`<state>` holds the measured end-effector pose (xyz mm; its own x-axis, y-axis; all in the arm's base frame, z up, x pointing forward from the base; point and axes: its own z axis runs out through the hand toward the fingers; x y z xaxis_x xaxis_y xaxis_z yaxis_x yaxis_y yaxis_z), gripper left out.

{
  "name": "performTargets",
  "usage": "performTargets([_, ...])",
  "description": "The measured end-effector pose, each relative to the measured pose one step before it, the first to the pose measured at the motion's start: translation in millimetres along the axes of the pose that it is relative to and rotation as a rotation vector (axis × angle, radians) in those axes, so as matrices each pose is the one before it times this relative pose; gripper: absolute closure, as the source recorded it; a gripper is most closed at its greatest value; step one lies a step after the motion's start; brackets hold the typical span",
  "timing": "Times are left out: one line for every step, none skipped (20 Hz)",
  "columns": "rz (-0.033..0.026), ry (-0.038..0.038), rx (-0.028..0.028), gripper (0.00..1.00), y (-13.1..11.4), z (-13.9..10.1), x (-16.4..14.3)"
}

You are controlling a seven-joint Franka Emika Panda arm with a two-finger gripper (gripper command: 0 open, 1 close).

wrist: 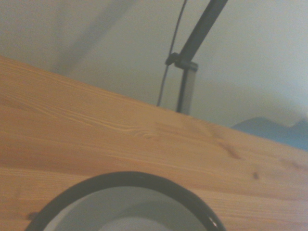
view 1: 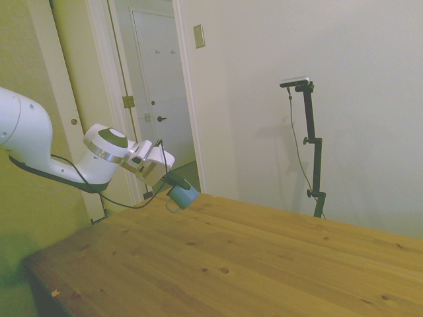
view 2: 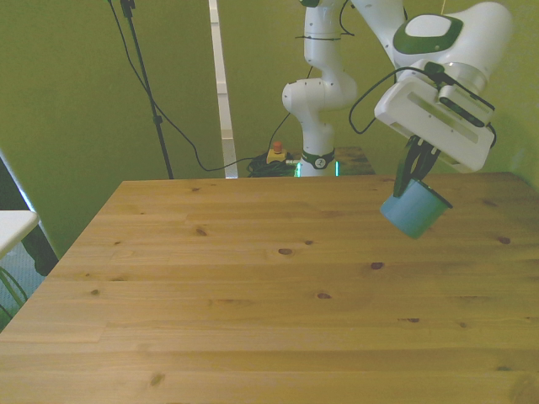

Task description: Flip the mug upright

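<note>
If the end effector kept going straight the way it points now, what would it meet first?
The end effector holds the mug in the air, tilted, pointing down and outward over the table. Bare wood looks like the first contact, mug first; depth is uncertain.

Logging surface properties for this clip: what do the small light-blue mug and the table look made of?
The small light-blue mug, held off the table by the gripper, looks like enamelled metal, though painted ceramic is possible: thin wall, smooth coat, dark rim around a white inside. The wooden table looks like pine planks: visible grain, knots, seams, low sheen.
</note>
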<state>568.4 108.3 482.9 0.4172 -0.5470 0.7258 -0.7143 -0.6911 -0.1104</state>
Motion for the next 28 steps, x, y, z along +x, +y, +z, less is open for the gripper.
performTargets([0.0254, -0.04523, 0.02863, 1.0, 4.66, 4.35, 4.08])
performTargets([0.02535, -0.04607, 0.0262, 1.0, 4.5, 5.57, 3.38])
performTargets([0.02583, -0.04481, 0.02579, 1.0, 4.62, 5.31, 3.38])
performTargets([0.0262, -0.04511, 0.02724, 1.0, 5.18, 5.71, 3.14])
performTargets([0.0258, -0.04309, 0.02878, 1.0, 5.3, 5.25, 2.66])
performTargets([0.02501, -0.04754, 0.03101, 1.0, 5.83, 6.42, 2.33])
performTargets([0.02052, -0.04046, 0.0264, 1.0, 4.78, 6.6, -0.16])
performTargets([0.01727, -0.04168, 0.02524, 1.0, 4.48, 8.24, -3.16])
performTargets([0.01138, -0.03737, 0.01751, 1.0, 3.61, 8.41, -5.01])
performTargets([0.00893, -0.03796, 0.00878, 1.0, 3.03, 9.27, -5.2])
performTargets([0.00669, -0.03403, 0.00374, 1.0, 2.19, 6.98, -1.45])
performTargets([0.00343, -0.02435, 0.00744, 1.0, 1.73, 3.66, 3.85])
performTargets([0.00065, -0.01575, 0.00771, 1.0, 2.32, 1.49, 6.98])
performTargets([0.00031, -0.00406, 0.00157, 1.0, 3.85, -0.27, 8.87])
performTargets([-0.00003, -0.00133, -0.00946, 1.0, 4.54, -0.22, 8.29])
performTargets([0.00066, -0.00258, -0.01157, 1.0, 3.42, 0.97, 5.47])
performTargets([0.00304, -0.00377, -0.0121, 1.0, 2.95, 2.32, 3.06])
performTargets([0.00128, -0.00354, -0.00979, 1.0, 2.41, 3.78, 1.16])
performTargets([0.0003, -0.00409, -0.00689, 1.0, 1.67, 4.41, -0.47])
performTargets([-0.00051, -0.00373, -0.00695, 1.0, 1.43, 4.68, -0.38])
performTargets([-0.00146, -0.00249, -0.00693, 1.0, 1.35, 4.33, 0.02])
performTargets([0.0004, -0.00263, -0.00661, 1.0, 1.56, 4.25, 0.31])
performTargets([0.00204, -0.00196, -0.00617, 1.0, 1.65, 4.3, 1.15])
performTargets([0.00157, -0.00119, -0.00498, 1.0, 1.01, 3.74, 1.31])
performTargets([0.0004, -0.00134, -0.00494, 1.0, 0.86, 3.65, 0.88])
performTargets([-0.00151, -0.00071, -0.00463, 1.0, 0.48, 3.36, 0.65])
performTargets([-0.00152, -0.00132, -0.00308, 0.0, -0.02, 2.59, -0.11])
performTargets([-0.00222, -0.00087, -0.00219, 0.0, -0.27, 1.89, -0.34])
